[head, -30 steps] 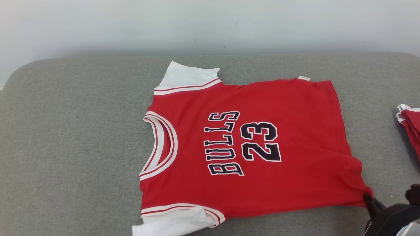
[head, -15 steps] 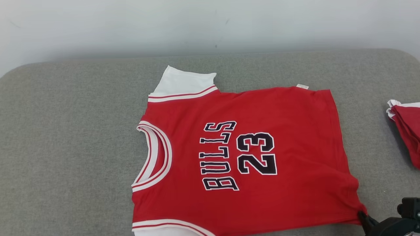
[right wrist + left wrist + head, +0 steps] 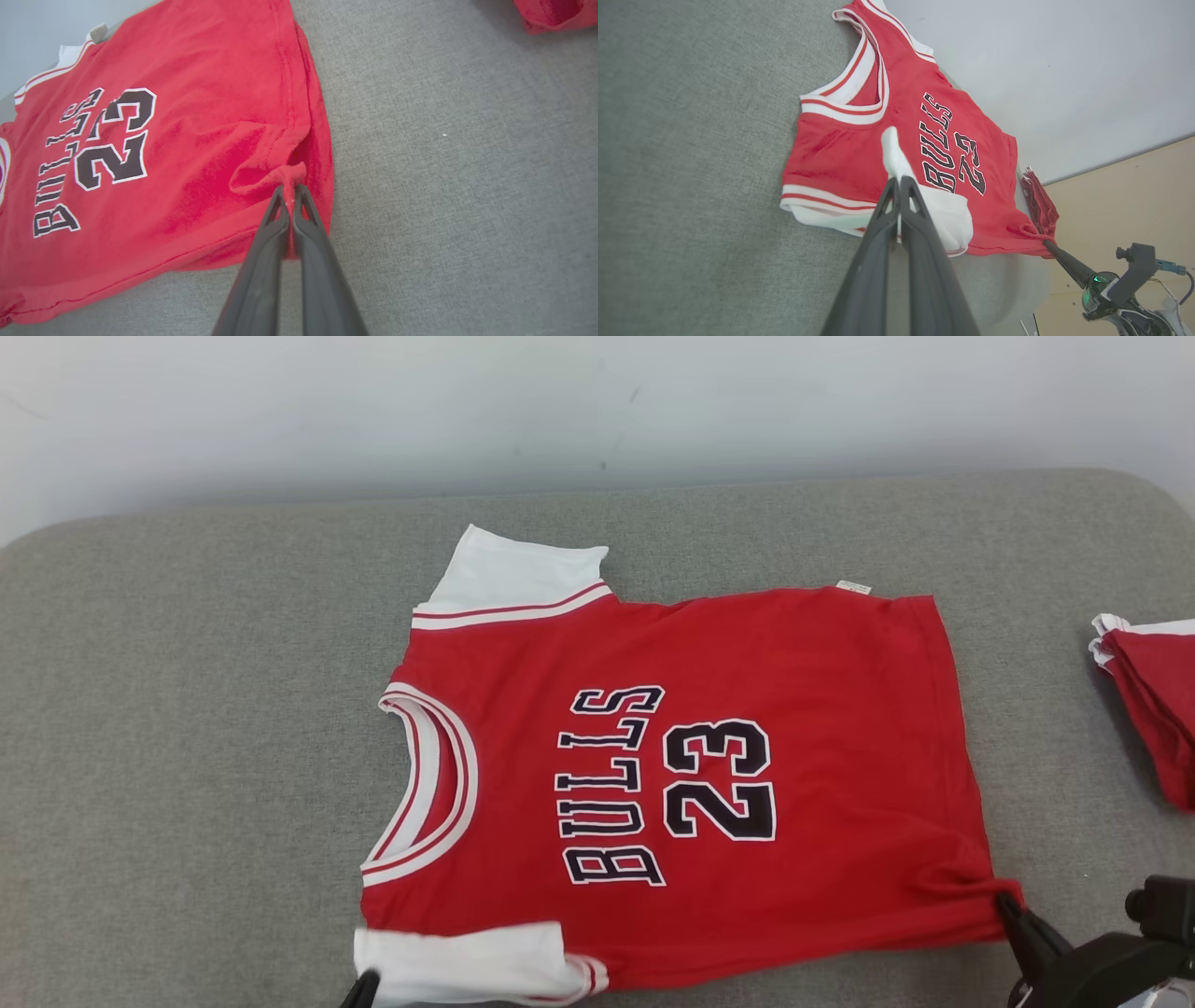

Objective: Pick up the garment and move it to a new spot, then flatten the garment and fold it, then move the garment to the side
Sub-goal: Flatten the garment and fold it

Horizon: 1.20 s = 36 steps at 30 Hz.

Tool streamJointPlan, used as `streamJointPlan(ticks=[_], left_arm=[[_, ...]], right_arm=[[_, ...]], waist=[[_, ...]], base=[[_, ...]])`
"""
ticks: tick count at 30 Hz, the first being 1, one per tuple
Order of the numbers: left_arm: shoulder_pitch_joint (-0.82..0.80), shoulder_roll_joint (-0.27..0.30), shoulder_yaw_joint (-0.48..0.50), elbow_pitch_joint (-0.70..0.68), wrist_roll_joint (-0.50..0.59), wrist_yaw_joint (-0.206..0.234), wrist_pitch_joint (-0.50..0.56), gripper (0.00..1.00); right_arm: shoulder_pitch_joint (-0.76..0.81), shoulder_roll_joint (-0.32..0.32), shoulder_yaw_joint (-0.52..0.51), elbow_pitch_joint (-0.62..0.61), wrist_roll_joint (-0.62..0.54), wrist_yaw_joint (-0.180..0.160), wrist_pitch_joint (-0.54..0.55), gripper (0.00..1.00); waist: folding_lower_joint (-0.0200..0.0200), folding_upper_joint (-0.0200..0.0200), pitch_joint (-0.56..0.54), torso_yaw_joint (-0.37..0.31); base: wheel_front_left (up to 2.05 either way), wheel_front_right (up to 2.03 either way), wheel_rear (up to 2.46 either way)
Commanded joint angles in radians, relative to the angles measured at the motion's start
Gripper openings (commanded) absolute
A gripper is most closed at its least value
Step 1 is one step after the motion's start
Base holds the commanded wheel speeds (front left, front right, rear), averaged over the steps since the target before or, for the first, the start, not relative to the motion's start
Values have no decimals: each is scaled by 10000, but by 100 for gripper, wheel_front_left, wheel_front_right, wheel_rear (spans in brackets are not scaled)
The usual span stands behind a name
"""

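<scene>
Holding the red-and-white fabric basketball jersey's [image 3: 700,784] near edge.
My left gripper [image 3: 896,179] is clamping its white sleeve [image 3: 943,214], my right gripper [image 3: 289,189] apparently the hem corner [image 3: 285,175]; its long axis is running between them, body lying beyond on grey upholstery [image 3: 187,756].

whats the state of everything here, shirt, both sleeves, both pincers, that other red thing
jersey: face up, spread out, not folded, puckered at the pinched hem corner
near sleeve: turned in over the red body, pinched
far sleeve: lying flat, spread out
left pincer: shut on near sleeve
right pincer: shut on jersey hem corner
second red garment: bunched up, apart from the jersey
</scene>
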Motion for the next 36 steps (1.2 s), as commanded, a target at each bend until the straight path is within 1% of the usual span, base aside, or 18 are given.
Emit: streamJointPlan(ticks=[1,5,12,18,22,27,36], left_arm=[[-217,-50,-19,23,187,-20,-50,0],[-1171,-313,-306,400,795,-91,-241,0],[-2812,-832,-554,1338,1954,-255,-1205,0],[-4150,-1145,-718,2295,2960,-272,-1858,0],[-4888,-1449,-581,2806,3530,-179,-2182,0],[-5510,-1842,-516,3391,3991,-277,-2358,0],[-5793,-2023,-395,3805,4313,-391,-2404,0]], right_arm=[[-108,-1,-3,-68,16,-22,-76,0],[-423,-10,67,-215,121,-22,-355,0],[-907,-99,127,-119,25,-22,-1039,0],[-1413,-97,244,181,-55,-22,-1374,0],[-1832,-154,411,478,-168,-22,-1612,0],[-2254,-254,604,963,-288,-22,-1884,0],[-2478,-371,662,1263,-306,-22,-2342,0]], waist=[[0,0,3,-3],[0,0,57,-66],[0,0,325,-105],[0,0,667,-78],[0,0,866,-60],[0,0,1042,-36],[0,0,1168,-74]], base=[[0,0,0],[0,0,0],[0,0,0],[0,0,0],[0,0,0],[0,0,0],[0,0,0]])
